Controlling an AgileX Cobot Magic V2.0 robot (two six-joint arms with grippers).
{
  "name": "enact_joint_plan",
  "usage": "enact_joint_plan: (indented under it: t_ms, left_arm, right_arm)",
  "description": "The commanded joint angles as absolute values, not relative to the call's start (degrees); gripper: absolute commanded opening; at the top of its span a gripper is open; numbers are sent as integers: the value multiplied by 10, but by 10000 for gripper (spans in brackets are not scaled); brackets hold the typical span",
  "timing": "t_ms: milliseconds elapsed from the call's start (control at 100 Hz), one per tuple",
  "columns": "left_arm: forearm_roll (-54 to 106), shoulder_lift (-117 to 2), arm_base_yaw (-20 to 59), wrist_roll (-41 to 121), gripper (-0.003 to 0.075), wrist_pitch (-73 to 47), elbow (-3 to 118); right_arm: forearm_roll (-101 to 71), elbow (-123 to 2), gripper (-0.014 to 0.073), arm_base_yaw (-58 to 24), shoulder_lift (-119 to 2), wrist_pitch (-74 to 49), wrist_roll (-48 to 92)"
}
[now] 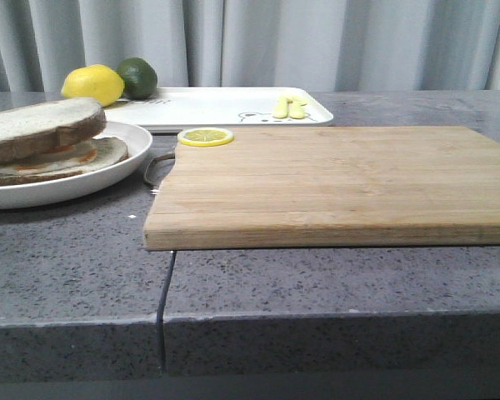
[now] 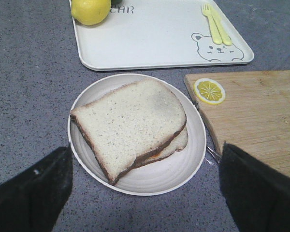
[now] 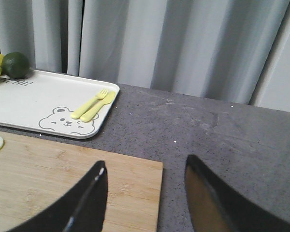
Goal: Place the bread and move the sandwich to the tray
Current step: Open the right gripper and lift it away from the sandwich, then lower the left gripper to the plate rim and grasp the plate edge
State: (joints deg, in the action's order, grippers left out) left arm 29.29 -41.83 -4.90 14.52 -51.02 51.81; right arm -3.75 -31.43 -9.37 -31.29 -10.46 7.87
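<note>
Two tools are in play, and both stand released with nothing between their fingers: the left tool (image 2: 145, 193) hangs over the plate (image 2: 193, 145), its fingers spread to either side of it, while the right tool (image 3: 145, 198) points toward the far right corner of the cutting board (image 3: 48, 179), apart from everything. The sandwich (image 2: 133, 125) lies on the plate with the top slice set a little askew, egg showing at one edge; the bread seems already placed, so the step in hand is judged to be carrying plate and sandwich to the tray (image 2: 150, 43). The tray lies just beyond the plate on the bench (image 1: 67, 267), with a lemon (image 2: 90, 9) and an avocado (image 1: 137, 77) at one end and yellow cutlery (image 2: 216, 24) beside the printed bear. To do it well, the left tool should take the plate by its rim rather than the loose slices, keep it level so the top slice cannot slide, and set it on the bare middle of the tray, clear of fruit and cutlery
</note>
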Motion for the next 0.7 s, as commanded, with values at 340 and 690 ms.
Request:
enact_joint_plan:
  t_ms: [340, 690]
  left_arm:
    - [239, -452, -68, 65, 566, -454, 539]
    - [228, -553, -111, 58, 566, -454, 539]
  right_arm:
    - [-40, -330, 383, -91, -312, -60, 79]
    - [-40, -330, 383, -91, -312, -60, 79]
